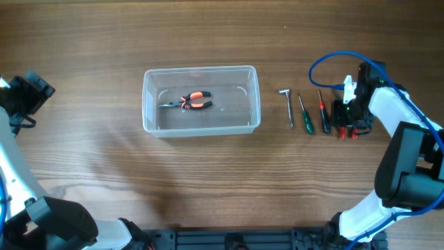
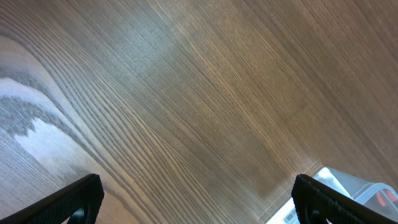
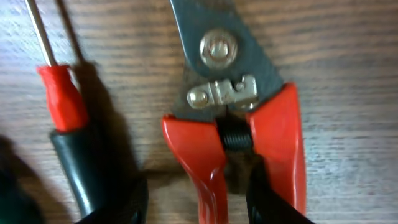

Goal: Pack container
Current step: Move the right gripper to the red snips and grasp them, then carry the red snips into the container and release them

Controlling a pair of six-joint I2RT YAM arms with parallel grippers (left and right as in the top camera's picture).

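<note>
**Left gripper** (image 2: 198,194): sits at the left edge of the wood-grain table (image 2: 186,93), at 9 o'clock from the container and well apart from it. Its black fingers (image 2: 79,200) stand wide apart with only bare table between them, and nothing is held. There is open room all round it. In the left wrist view a pale object (image 2: 357,190) at 4 o'clock is cut off by the frame edge and cannot be identified.

**Clear, colourless plastic rectangular container** (image 1: 148,104): sits at the table centre with its long sides running 9 to 3 o'clock and its open top upward. Small orange-and-black-handled pliers (image 1: 191,102) lie flat on its floor, left of centre, nose toward 9 o'clock. Bare table borders the rim at 12, 6 and 9 o'clock.

**Tool row**: lies at 3 o'clock from the container, apart from its wall. It holds a silver L-shaped hex key (image 1: 289,107), a green-handled screwdriver (image 1: 306,119) and a red-and-black-handled screwdriver (image 1: 323,117). Each lies roughly 12 to 6 o'clock, close together.

**Right gripper** (image 1: 349,117): sits directly over red-handled steel cutters (image 3: 227,93) at the right end of the row, just beside the red-and-black-handled screwdriver.
- In the overhead view the gripper hides most of the cutters, and only red handle tips show at 6 o'clock.
- In the right wrist view a dark finger (image 3: 273,202) overlaps the right-hand handle, and a second dark shape at 7 o'clock is blurred.
- Whether the jaws press the handles cannot be told.
- A blue cable (image 1: 333,62) loops at 11 o'clock from the gripper.
</note>
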